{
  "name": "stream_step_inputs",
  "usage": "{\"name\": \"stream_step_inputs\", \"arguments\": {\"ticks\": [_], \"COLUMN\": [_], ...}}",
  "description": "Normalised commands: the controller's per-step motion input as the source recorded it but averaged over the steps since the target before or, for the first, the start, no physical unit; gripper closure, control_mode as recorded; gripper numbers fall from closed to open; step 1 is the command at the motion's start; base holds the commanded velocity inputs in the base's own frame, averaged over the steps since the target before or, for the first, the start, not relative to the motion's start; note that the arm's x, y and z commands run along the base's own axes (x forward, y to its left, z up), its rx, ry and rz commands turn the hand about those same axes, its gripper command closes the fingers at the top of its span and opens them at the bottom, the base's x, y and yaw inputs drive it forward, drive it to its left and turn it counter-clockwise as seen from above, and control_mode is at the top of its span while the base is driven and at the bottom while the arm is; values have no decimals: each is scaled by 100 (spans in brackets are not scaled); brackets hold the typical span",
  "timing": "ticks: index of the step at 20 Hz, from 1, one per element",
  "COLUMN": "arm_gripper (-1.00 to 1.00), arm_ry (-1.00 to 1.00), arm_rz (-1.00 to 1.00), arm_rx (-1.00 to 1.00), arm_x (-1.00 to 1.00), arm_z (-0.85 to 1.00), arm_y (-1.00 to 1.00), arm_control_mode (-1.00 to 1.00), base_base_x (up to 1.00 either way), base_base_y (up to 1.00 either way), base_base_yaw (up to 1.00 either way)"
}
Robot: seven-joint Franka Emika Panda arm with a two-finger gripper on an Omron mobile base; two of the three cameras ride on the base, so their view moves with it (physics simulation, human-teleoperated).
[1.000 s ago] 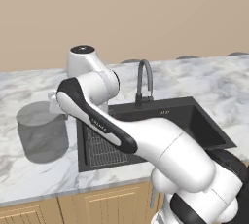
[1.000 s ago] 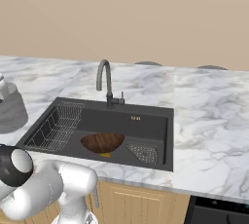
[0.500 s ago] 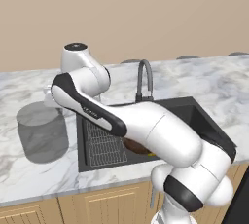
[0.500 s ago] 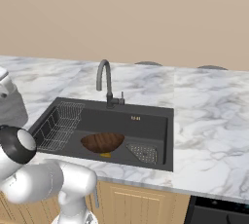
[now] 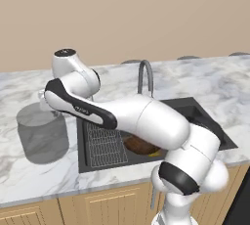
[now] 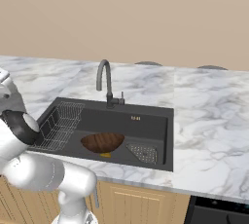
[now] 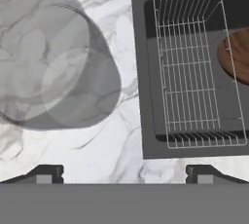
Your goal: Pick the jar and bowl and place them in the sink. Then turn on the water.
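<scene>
So the jar [image 7: 53,57] is what's left to move. It's sitting upright on the marble bench [image 7: 121,140], just beside the sink [image 7: 141,72], on the side where the wire rack [image 7: 194,62] is. The wooden bowl [image 6: 102,142] is already lying in the basin, and nothing is coming out of the faucet [image 6: 104,79] yet.

Handling-wise, I'm guessing it's a rigid, smooth, see-through container, glass or hard plastic, so probably slippery and not something you'd want to knock over or drop onto that rack. It's squat and wide, about as wide as the bowl, so gripping across the full body looks like a stretch. The rim or the lid edge looks like the better place to take hold.

The end effector [image 7: 124,172] is hanging above the bench with its fingers [image 7: 46,173] spread wide apart and nothing between them. In the hand view the jar is lying ahead and off toward one finger, not centred, and clearly apart from both tips. How high the hand is over the lid is hard to judge from here.
</scene>
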Motion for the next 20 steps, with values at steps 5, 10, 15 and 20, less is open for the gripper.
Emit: {"name": "stream_step_inputs", "arguments": {"ticks": [5,10,15,20], "arm_gripper": [-100,-100,-100,-100], "arm_ry": [0,1,3,8], "arm_rz": [0,0,0,0], "arm_rx": [-7,-5,-8,-10], "arm_x": [21,23,24,37], "arm_z": [-16,0,-11,-15], "arm_y": [15,26,18,9], "arm_control_mode": [-100,-100,-100,-100], "base_base_x": [0,0,0,0], "base_base_y": [0,0,0,0], "base_base_yaw": [0,0,0,0]}}
